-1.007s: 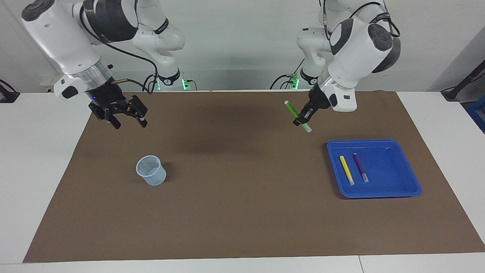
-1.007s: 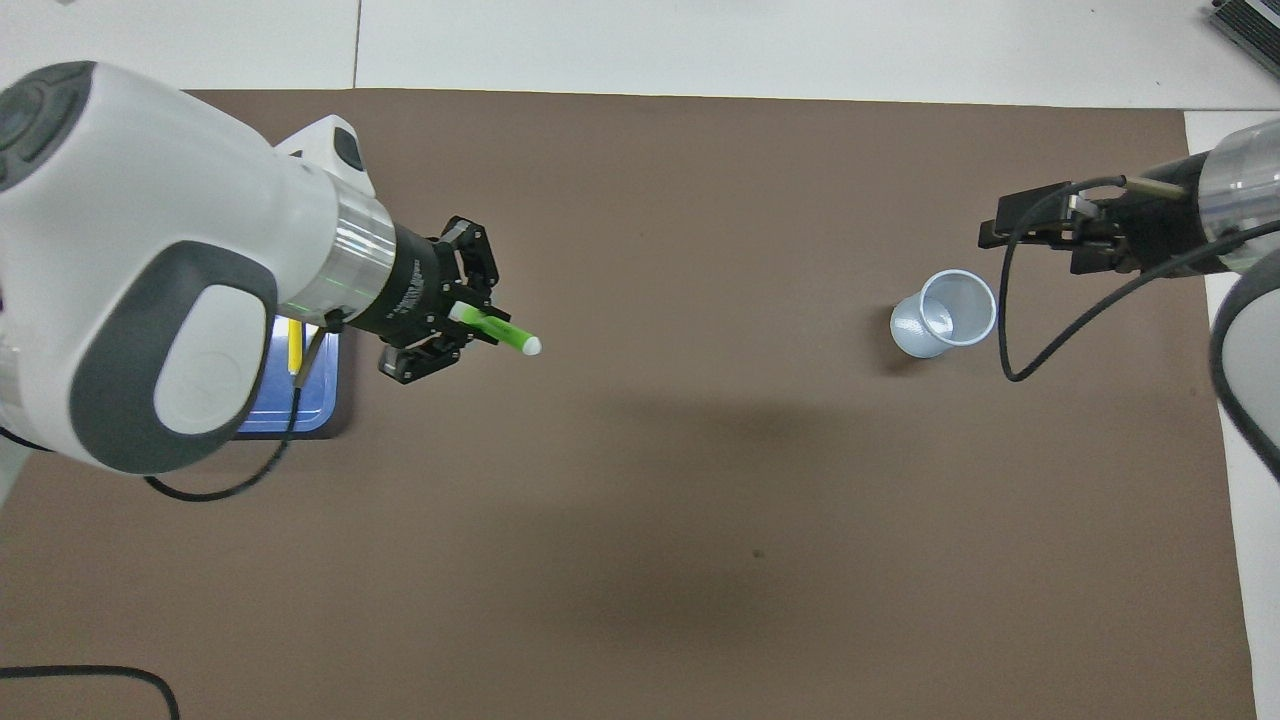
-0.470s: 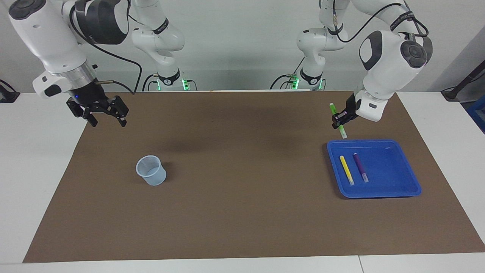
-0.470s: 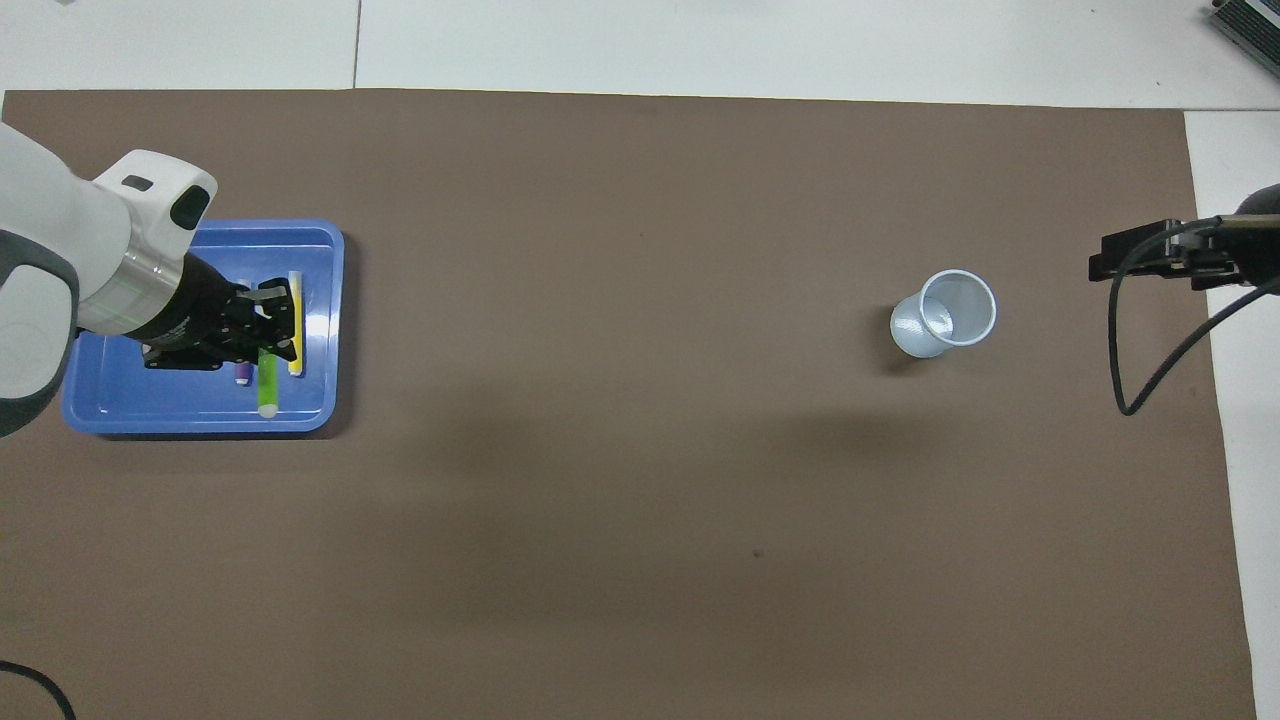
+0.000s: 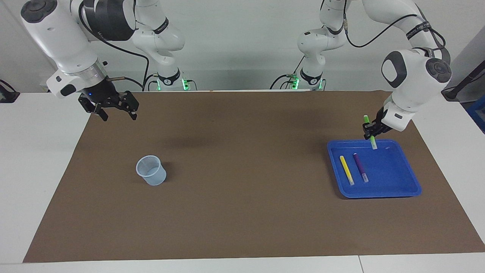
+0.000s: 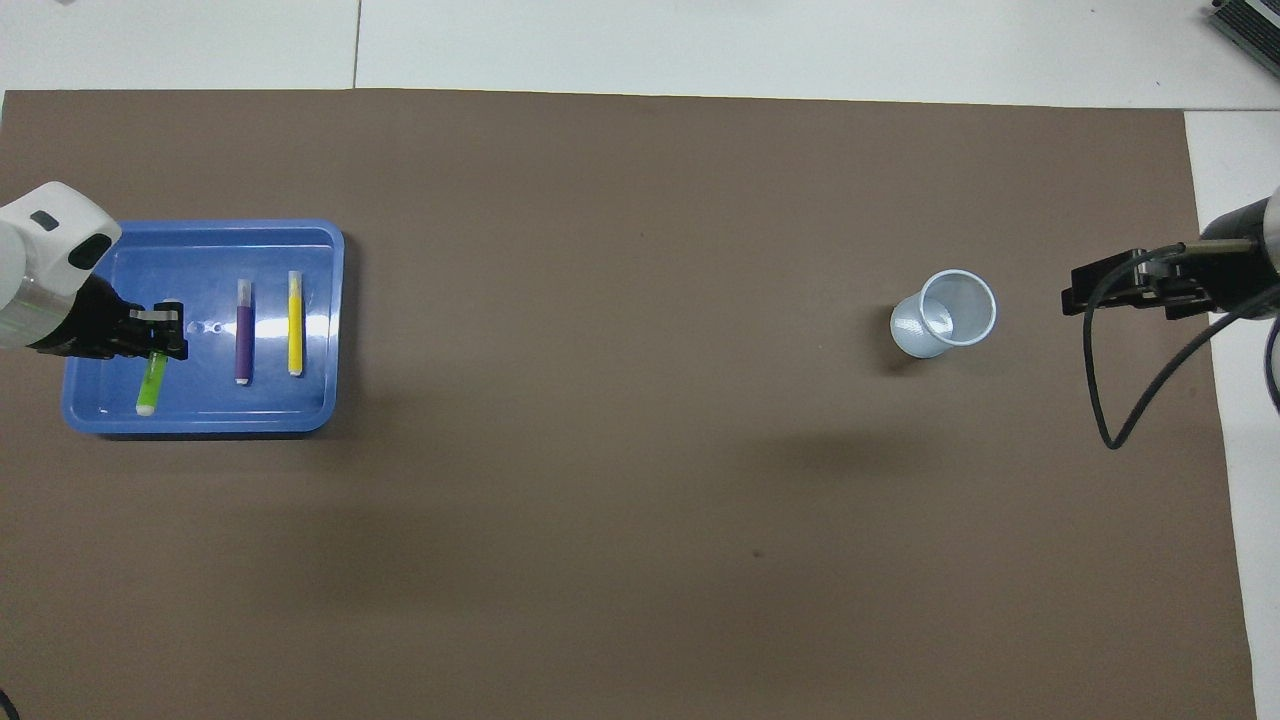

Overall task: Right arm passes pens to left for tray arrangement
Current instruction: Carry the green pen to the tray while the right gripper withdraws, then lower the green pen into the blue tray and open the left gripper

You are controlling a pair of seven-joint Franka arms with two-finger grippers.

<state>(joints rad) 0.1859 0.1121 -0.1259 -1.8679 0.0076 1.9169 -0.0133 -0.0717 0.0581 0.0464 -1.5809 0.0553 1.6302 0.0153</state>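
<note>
Overhead view: thin green pen (image 6: 150,385) over glossy, round-cornered blue tray (image 6: 200,422).

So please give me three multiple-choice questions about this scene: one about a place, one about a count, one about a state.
1. Where is the green pen?
A. in the cup
B. held over the tray
C. flat on the mat

2. How many pens lie in the tray?
A. two
B. none
C. four

3. How is the right hand?
A. shut on a pen
B. shut on the cup
C. open, holding nothing

Answers:
1 B: the left hand grips it above the tray's rim.
2 A: the yellow pen and purple pen lie there.
3 C: its fingers are spread, away from the cup.
</note>
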